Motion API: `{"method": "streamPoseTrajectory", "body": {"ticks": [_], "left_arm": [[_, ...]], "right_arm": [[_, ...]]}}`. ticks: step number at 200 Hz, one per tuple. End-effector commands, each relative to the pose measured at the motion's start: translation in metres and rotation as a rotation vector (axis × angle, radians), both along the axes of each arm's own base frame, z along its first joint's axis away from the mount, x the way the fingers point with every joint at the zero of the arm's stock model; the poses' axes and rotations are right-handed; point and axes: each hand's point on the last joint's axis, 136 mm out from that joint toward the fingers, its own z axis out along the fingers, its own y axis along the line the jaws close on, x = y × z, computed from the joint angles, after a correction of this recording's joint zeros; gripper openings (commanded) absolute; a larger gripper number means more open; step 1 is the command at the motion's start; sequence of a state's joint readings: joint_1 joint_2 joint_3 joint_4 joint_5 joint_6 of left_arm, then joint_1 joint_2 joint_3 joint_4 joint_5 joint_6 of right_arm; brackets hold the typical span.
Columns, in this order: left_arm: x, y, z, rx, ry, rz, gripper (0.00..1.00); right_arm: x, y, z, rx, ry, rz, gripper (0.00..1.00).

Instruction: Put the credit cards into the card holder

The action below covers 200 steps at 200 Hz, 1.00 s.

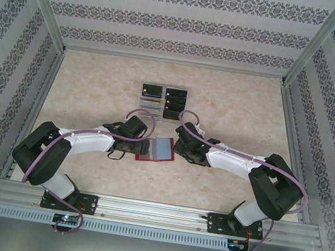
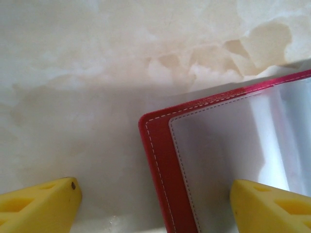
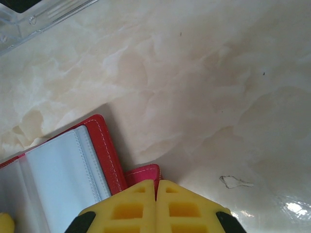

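Several small black rectangular cards [image 1: 176, 94] stand, in the top view, in a clear plastic rack [image 1: 151, 105] beyond the open red leather wallet [image 1: 158, 149]; none seems inserted yet. Left wrist view: left jaws released, straddling the wallet's edge. Right wrist view: right jaws clenched at its snap tab [image 3: 143, 172].

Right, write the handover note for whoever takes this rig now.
Left gripper: open, straddling the left edge of the card holder, holding nothing.
Right gripper: shut, tips at the holder's snap tab; whether it pinches or only presses it is unclear.
Things: card holder lies open on the table between the arms; credit cards stand in the clear rack farther back.
Done: holder open; no card visible in its pockets.
Left: every card to go into the holder.
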State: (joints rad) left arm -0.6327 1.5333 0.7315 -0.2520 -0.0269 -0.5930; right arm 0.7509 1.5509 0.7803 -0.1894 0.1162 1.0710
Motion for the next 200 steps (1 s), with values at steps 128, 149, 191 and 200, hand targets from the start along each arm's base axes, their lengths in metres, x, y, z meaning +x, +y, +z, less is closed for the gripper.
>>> {"method": "streamPoseTrajectory", "body": {"ticks": [128,149,191,200], "left_arm": [[0.025,-0.013,0.072,-0.121,-0.119,0.026,1.00],[0.055,-0.003,0.102,-0.188,-0.176,0.102,1.00],[0.143,0.034,0.146,-0.439,-0.299,0.274,1.00],[0.161,0.039,0.151,-0.492,-0.315,0.298,1.00]], "right_arm": [[0.062,-0.020,0.108,0.040,-0.168,0.181,0.58],[0.089,-0.026,0.118,0.071,-0.193,0.157,0.61],[0.138,-0.029,0.127,0.163,-0.246,0.102,0.72],[0.148,-0.030,0.126,0.182,-0.251,0.086,0.76]]}}
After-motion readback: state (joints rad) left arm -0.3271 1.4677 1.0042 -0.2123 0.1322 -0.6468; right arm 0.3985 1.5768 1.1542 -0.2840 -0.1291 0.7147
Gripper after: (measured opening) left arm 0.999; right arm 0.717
